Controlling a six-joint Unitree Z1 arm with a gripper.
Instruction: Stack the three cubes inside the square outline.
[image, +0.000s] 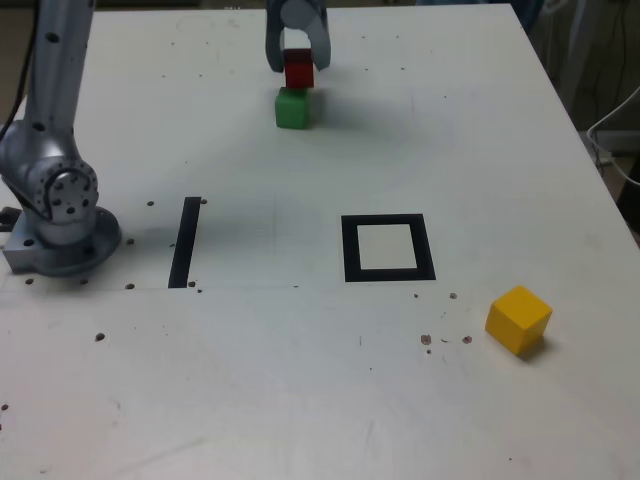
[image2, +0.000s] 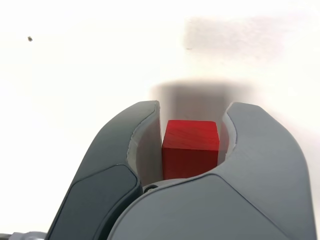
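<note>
The arm's base (image: 60, 235) stands at the exterior view's left edge. Top centre, the gripper (image: 298, 62) pinches the red cube (image: 299, 69) just above the green cube (image: 293, 108). The square outline (image: 388, 247) lies mid-frame, the yellow cube (image: 518, 319) lower right.

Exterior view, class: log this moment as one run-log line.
gripper: shut on red cube | green cube: on table, just below | yellow cube: outside square outline | outline: empty

Arm's upper links (image: 60, 60) beyond frame edge
</note>
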